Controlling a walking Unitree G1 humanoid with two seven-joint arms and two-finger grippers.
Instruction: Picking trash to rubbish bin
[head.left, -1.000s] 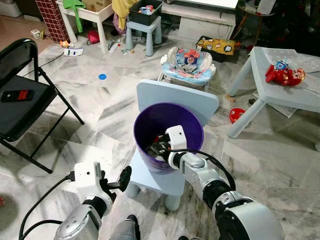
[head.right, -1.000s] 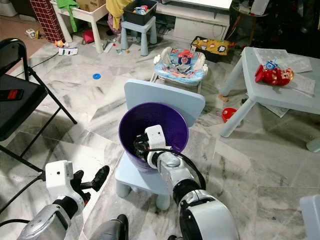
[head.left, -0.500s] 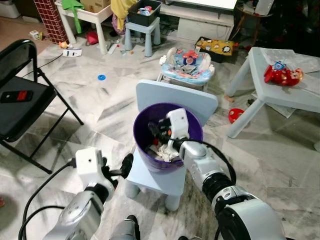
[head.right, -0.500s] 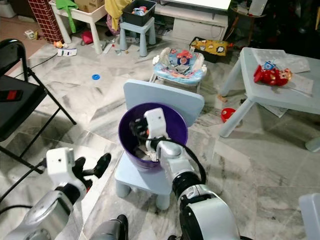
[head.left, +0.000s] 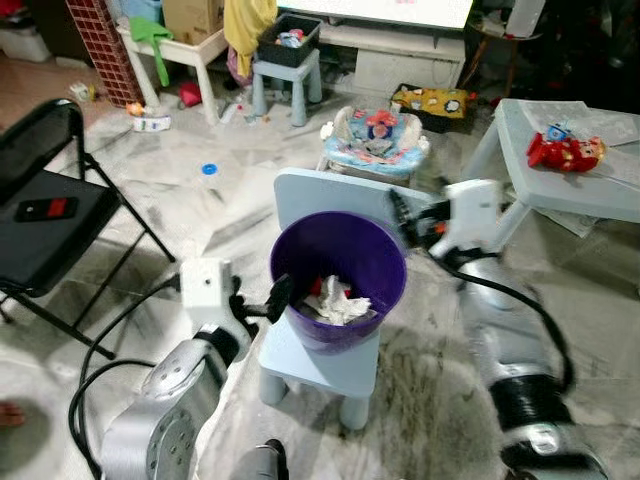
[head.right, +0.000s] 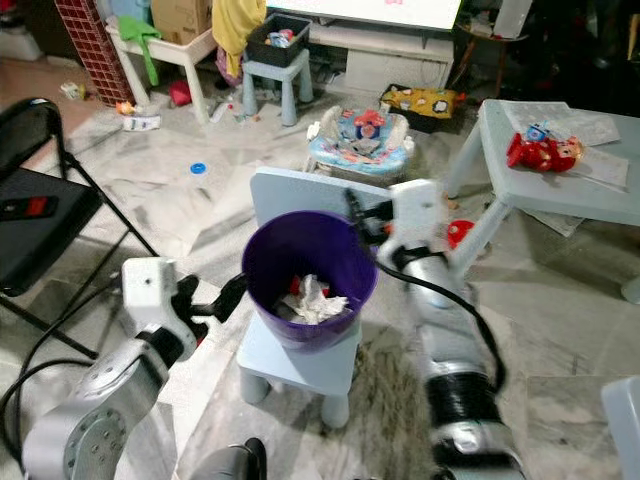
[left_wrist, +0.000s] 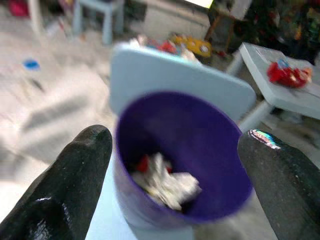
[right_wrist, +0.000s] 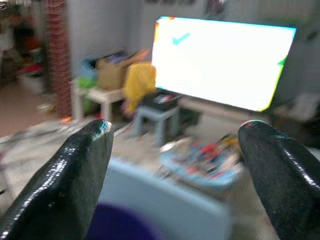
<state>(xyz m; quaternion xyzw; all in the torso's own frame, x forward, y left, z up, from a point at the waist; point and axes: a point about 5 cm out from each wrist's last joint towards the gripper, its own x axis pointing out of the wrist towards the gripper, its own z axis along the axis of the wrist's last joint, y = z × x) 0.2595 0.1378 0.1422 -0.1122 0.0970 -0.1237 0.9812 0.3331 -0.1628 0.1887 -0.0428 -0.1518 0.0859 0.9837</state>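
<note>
Crumpled trash (head.left: 336, 300) lies in the purple bin (head.left: 385, 285) on a blue chair (head.left: 300, 190); right gripper (head.left: 400, 214) and left gripper (head.left: 277, 297) flank it, fingers spread, empty.

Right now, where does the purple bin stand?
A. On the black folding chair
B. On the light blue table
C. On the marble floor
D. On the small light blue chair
D. The purple bin stands on the seat of the small light blue chair, before its backrest.

Right gripper (head.left: 402, 216) raised, arm extended forward, fingers spread apart. Left gripper (head.left: 277, 298) low, arm bent, fingers spread wide.
</note>
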